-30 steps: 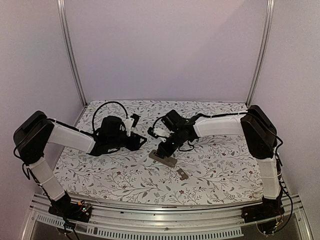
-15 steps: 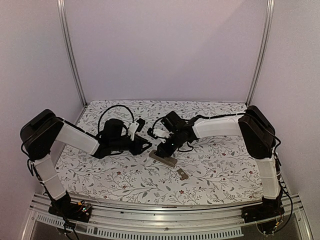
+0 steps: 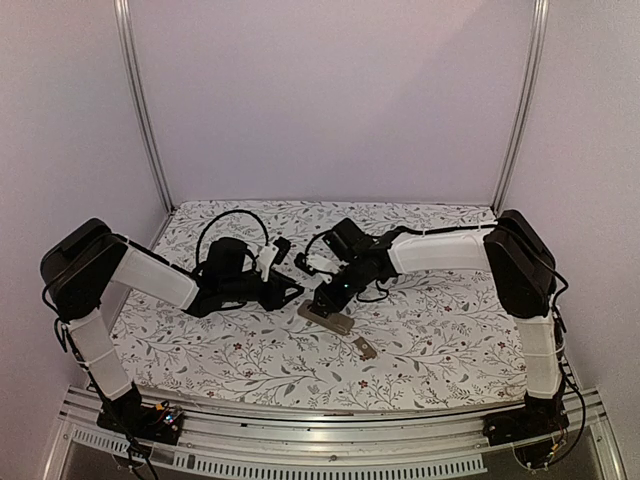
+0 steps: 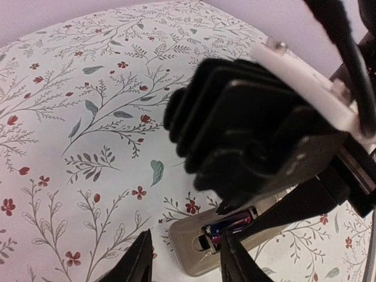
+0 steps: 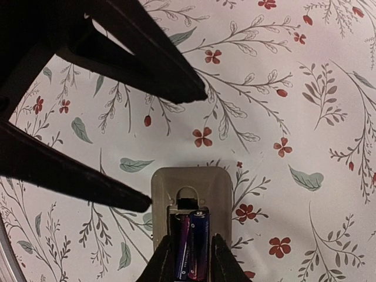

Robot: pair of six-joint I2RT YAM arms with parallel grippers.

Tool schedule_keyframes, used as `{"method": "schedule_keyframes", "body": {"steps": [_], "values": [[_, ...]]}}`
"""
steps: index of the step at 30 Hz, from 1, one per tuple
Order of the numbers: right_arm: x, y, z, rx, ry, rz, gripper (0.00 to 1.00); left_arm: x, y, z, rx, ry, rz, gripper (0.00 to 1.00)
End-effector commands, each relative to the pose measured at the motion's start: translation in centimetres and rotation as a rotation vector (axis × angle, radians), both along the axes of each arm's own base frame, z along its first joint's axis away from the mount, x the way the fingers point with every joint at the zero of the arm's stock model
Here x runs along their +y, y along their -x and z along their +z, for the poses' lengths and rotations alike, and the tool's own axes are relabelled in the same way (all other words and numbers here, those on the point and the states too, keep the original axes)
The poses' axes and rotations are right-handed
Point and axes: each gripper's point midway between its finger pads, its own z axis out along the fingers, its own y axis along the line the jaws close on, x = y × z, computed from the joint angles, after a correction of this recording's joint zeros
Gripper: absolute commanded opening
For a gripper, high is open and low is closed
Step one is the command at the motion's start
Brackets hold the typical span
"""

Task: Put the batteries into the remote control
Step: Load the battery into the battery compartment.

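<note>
Slim tan-grey remote control (image 5: 191, 185) lying back-up on the floral-printed tabletop (image 5: 305, 88), with two small dark cylindrical batteries (image 5: 198, 229) side by side in its open recess. Right gripper (image 5: 192, 249): fingers narrowly parted, straddling the cells; whether they touch them cannot be told. Left gripper (image 4: 185, 244): fingers spread, holding nothing, one tip at the remote's long edge. A small flat tan-grey cover piece (image 3: 364, 347) lies loose, apart from the remote, toward the near edge. Risks, as judged: a right finger catching a cell on lift-off could pry it from the recess; a nudge from the left tip could slide the unclamped remote; the closely spaced grippers could collide.
</note>
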Motion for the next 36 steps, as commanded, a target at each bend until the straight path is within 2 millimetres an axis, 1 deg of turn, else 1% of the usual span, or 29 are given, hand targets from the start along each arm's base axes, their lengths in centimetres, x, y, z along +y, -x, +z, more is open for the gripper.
{"method": "schedule_keyframes", "body": {"steps": [1, 3, 6, 11, 15, 19, 26, 30, 32, 35, 36], "values": [[-0.1, 0.6, 2.0, -0.004, -0.021, -0.007, 0.21, 0.0, 0.0, 0.1, -0.008, -0.008, -0.015, 0.39], [-0.2, 0.7, 1.8, 0.001, -0.019, -0.006, 0.2, 0.0, 0.0, 0.0, -0.008, -0.014, -0.013, 0.39], [-0.5, 0.8, 0.9, 0.011, -0.001, -0.016, 0.17, 0.1, -0.1, 0.1, -0.014, -0.019, -0.009, 0.39], [-0.4, 1.4, 0.3, 0.04, -0.01, -0.007, 0.17, 0.1, -0.1, 0.0, -0.011, -0.02, -0.01, 0.39], [-0.5, 1.2, -0.2, 0.033, -0.007, -0.018, 0.09, 0.2, 0.0, 0.0, -0.01, -0.021, -0.009, 0.38], [-0.8, 1.4, -1.0, 0.045, 0.007, -0.019, 0.05, 0.2, -0.1, 0.1, -0.014, -0.025, -0.008, 0.38], [-1.8, 2.2, -2.6, 0.073, 0.041, -0.025, 0.06, 0.3, -0.1, -0.3, -0.01, -0.045, -0.008, 0.38], [-1.9, 2.4, -2.6, 0.076, 0.038, -0.024, 0.07, 0.2, 0.1, -0.6, -0.008, -0.053, -0.026, 0.38], [-1.9, 2.6, -2.5, 0.077, 0.034, -0.015, 0.07, 0.1, 0.3, -0.9, -0.016, -0.074, -0.041, 0.38], [-2.2, 2.7, -3.4, 0.078, 0.051, -0.019, 0.07, -0.3, 0.6, -2.9, -0.028, -0.198, -0.062, 0.38], [-2.4, 2.8, -3.9, 0.083, 0.061, -0.022, 0.07, -0.5, 0.3, -3.3, -0.043, -0.246, -0.061, 0.35]]}}
